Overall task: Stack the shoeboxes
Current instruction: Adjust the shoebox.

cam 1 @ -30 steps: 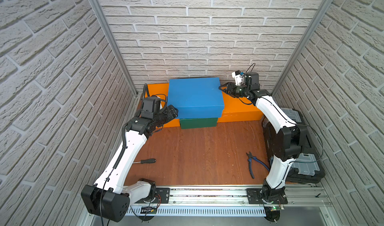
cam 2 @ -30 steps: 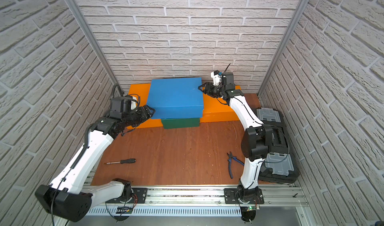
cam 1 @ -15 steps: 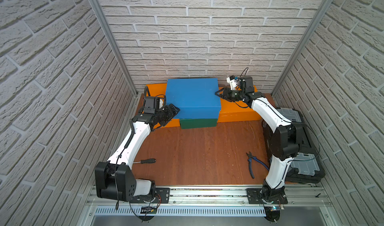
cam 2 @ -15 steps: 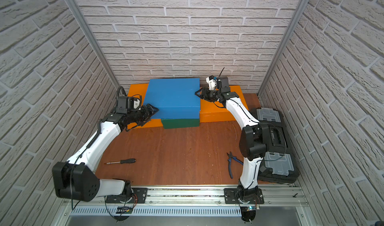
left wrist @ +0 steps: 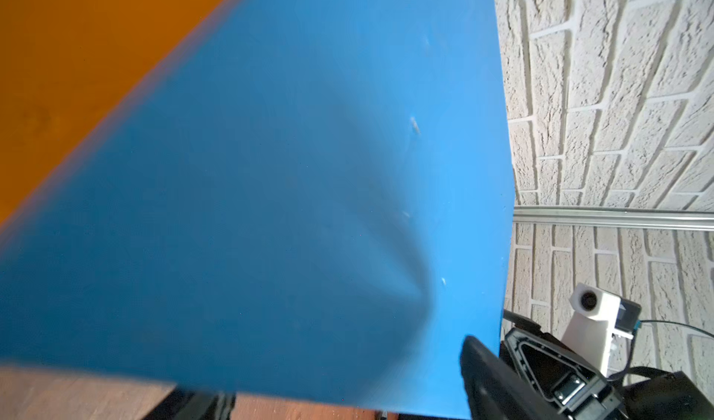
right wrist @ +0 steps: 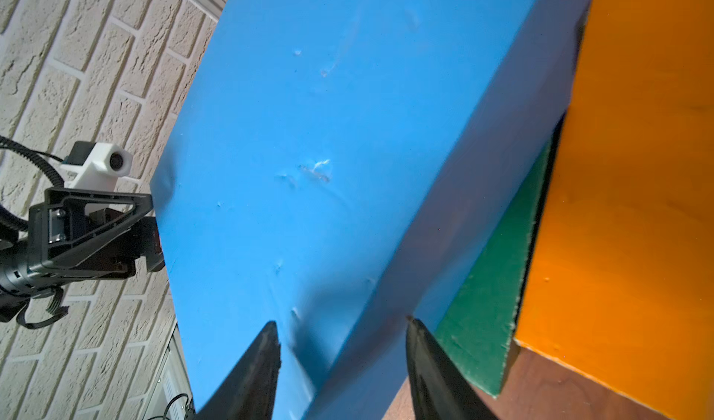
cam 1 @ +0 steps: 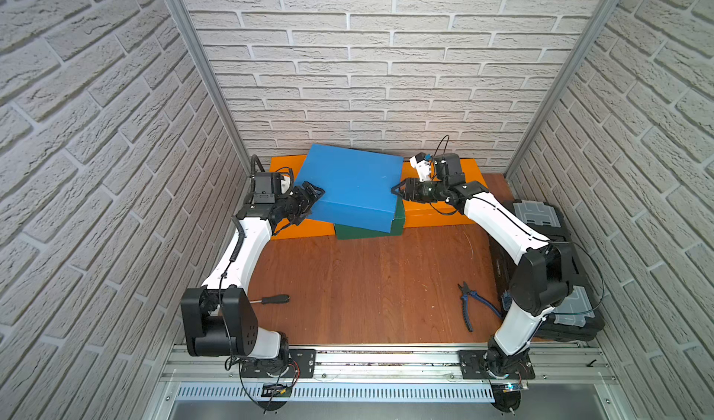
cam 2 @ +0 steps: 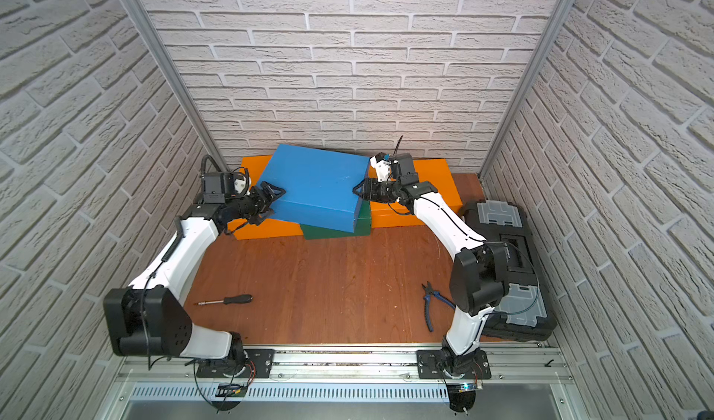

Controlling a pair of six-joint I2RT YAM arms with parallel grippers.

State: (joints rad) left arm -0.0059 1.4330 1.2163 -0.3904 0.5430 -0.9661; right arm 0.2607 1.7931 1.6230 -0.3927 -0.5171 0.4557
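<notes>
**Blue shoebox lies skewed on the pile, a gripper at each end**

Blue tops the pile in both top views. The blue shoebox [cam 1: 353, 186] sits in the upper middle of the frame, close to the back brick wall, turned out of square with what lies beneath it. Under its lower edge the green shoebox [cam 1: 367, 232] shows as a dark strip and a corner. An orange shoebox [cam 1: 299, 229] shows left of the pile, and a second orange shoebox [cam 1: 421, 220] shows right of it. The blue one overlaps both in the picture.

The left gripper [cam 1: 313, 195] is at the blue box's left edge. Its jaws stand wide apart, one finger over the lid and the other lower down by the side wall. Whether they press on the cardboard cannot be told. The left wrist view is filled by the blurred blue lid, with orange beside it.

The right gripper [cam 1: 396, 192] meets the box's right corner. In the right wrist view its fingertips [right wrist: 266, 356] straddle that corner about half open, one on the lid and one against the side wall. The lid is dented next to the first, but the gripper is not closed on the box there.

On the wooden table [cam 1: 367, 283], well apart from the boxes, a screwdriver [cam 1: 272, 299] lies at lower left and pliers [cam 1: 468, 309] at lower right. A black tool case [cam 1: 537, 215] stands along the right edge.
</notes>
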